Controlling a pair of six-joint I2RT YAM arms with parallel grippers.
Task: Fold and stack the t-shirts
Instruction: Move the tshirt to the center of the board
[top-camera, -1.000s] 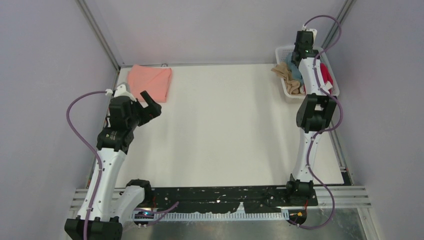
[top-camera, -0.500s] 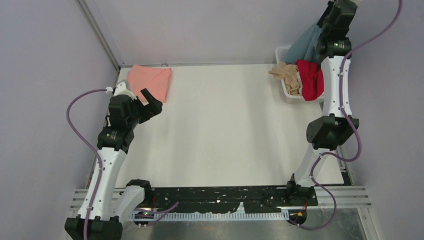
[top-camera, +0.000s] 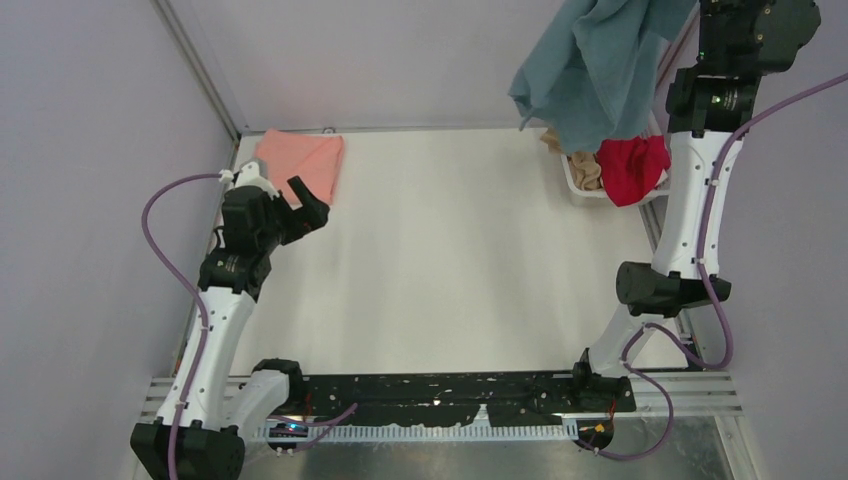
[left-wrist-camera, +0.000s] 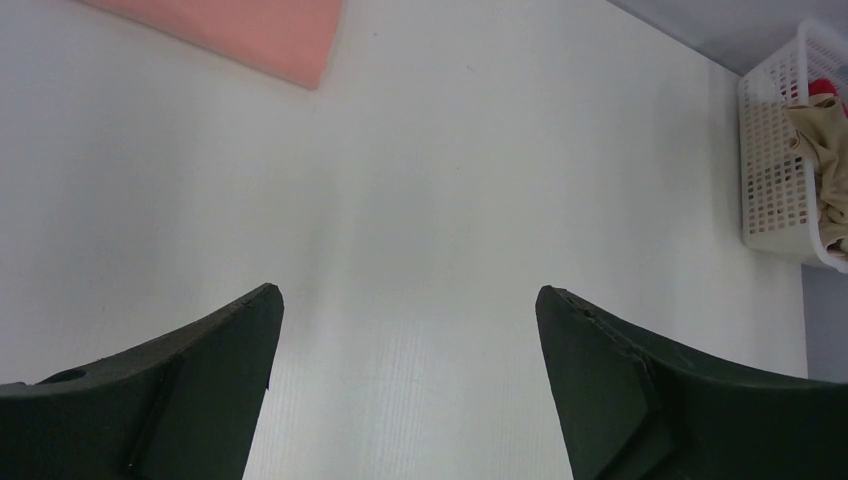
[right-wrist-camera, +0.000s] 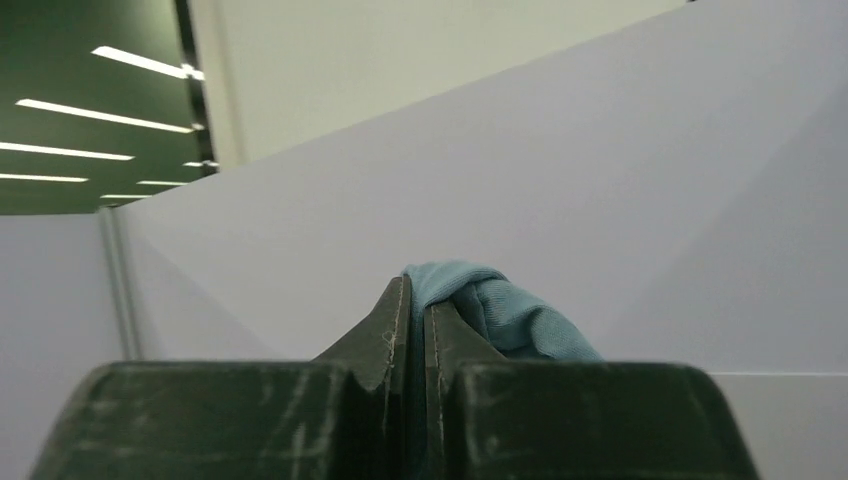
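1. Blue shirt (top-camera: 598, 70) hangs high at the far right in the top view. It drapes down from the upper end of the right arm (top-camera: 700, 190), and its lower edge is over the basket (top-camera: 570, 180). The arm's fingertips are out of this view at the top edge. A red shirt (top-camera: 632, 168) and a beige shirt (top-camera: 583, 170) lie in the basket, and the red one spills over its near rim. A folded pink shirt (top-camera: 300, 165) lies flat at the far left corner of the table (top-camera: 450, 270). The left gripper (top-camera: 308, 203) is just near and right of the pink shirt, apart from it, with its fingers spread.

2. In the left wrist view, the left gripper (left-wrist-camera: 405, 292) is wide open over bare table (left-wrist-camera: 420, 180), with nothing between its fingers. A corner of the pink shirt (left-wrist-camera: 250, 30) shows far left, well clear of the fingertips. The basket (left-wrist-camera: 775, 160) stands far right, with beige shirt (left-wrist-camera: 822, 150) and a bit of red shirt (left-wrist-camera: 820, 92) inside.

3. In the right wrist view, the right gripper (right-wrist-camera: 410, 292) has its jaws pressed together on a fold of the blue shirt (right-wrist-camera: 510, 315). The cloth bulges out just right of the fingertips, against a plain wall.
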